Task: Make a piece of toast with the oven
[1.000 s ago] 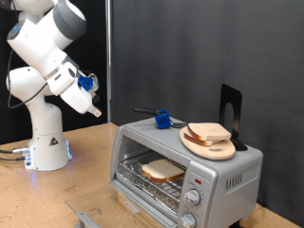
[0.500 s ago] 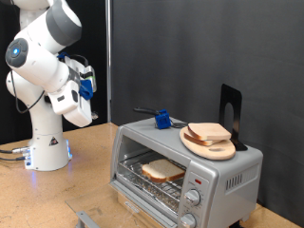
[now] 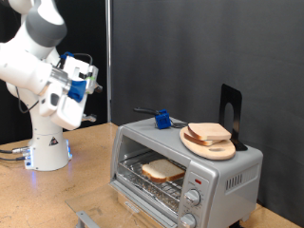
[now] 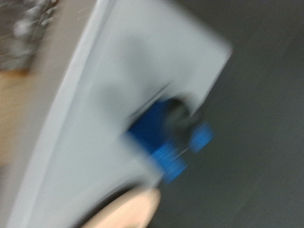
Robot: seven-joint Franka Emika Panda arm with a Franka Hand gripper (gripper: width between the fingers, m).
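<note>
The silver-grey oven [image 3: 223,174] stands at the exterior view's lower right, and its door looks dropped open. One piece of toast [image 3: 163,170] lies inside on the wire rack. Two more slices rest on a round wooden board [image 3: 220,149] on top of the oven. My gripper [image 3: 87,117] hangs at the exterior view's left, well away from the oven, with nothing seen in it. The blurred wrist view shows the oven's grey top [image 4: 114,85] and no fingers.
A blue clip-like object [image 3: 162,120] [image 4: 166,142] with a black handle sits on the oven's top. A black stand [image 3: 231,114] rises behind the board. The arm's white base [image 3: 47,142] stands on the wooden table [image 3: 57,195] at the left. A black curtain fills the background.
The gripper has barely moved at the exterior view's left, staying away from the oven. The toast, the board and the oven have not moved.
</note>
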